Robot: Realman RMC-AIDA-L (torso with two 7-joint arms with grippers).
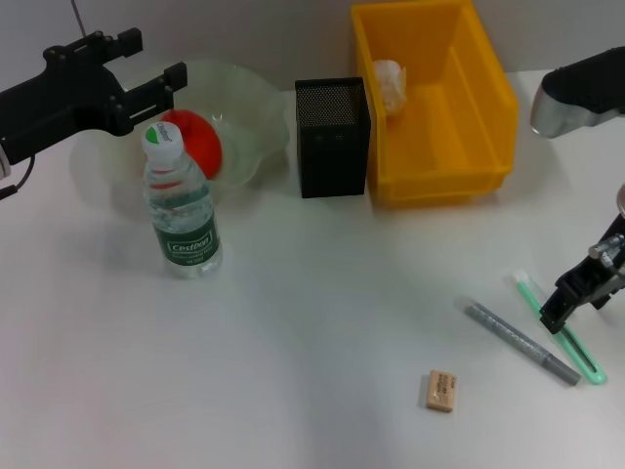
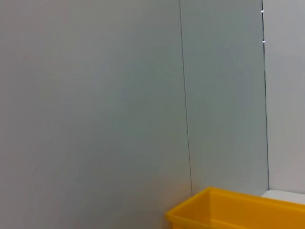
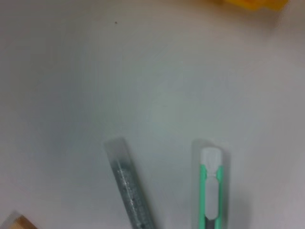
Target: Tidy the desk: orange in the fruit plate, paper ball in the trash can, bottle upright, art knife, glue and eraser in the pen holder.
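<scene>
Nearest you, the eraser (image 1: 440,391) lies flat on the white surface (image 1: 312,322), right of centre, alone. Its corner also shows in the right wrist view (image 3: 16,223).

Just beyond it to the right, two long things lie side by side, slanting: the grey glue (image 1: 520,342) (image 3: 129,188) and the green-and-white art knife (image 1: 559,327) (image 3: 210,188). They're close but don't touch.

The right gripper (image 1: 566,303) sits low at the right edge, right over the art knife's middle. You see its dark fingers down near the knife, but whether they're spread or clamped is not clear, so cannot tell. Nothing shows as lifted.

Left of centre, the bottle (image 1: 181,205) stands upright, cap on, just in front of the fruit plate (image 1: 249,107).

Farther back left, the orange (image 1: 195,142) rests inside the fruit plate, partly behind the bottle's cap. The left gripper (image 1: 146,68) hangs above the plate and bottle, jaws apart, holding nothing.

Far centre, the pen holder (image 1: 332,137) stands just beside the trash can (image 1: 435,107) (image 2: 238,210), which is on its right. The paper ball (image 1: 389,83) lies inside the trash can at its far left corner.
</scene>
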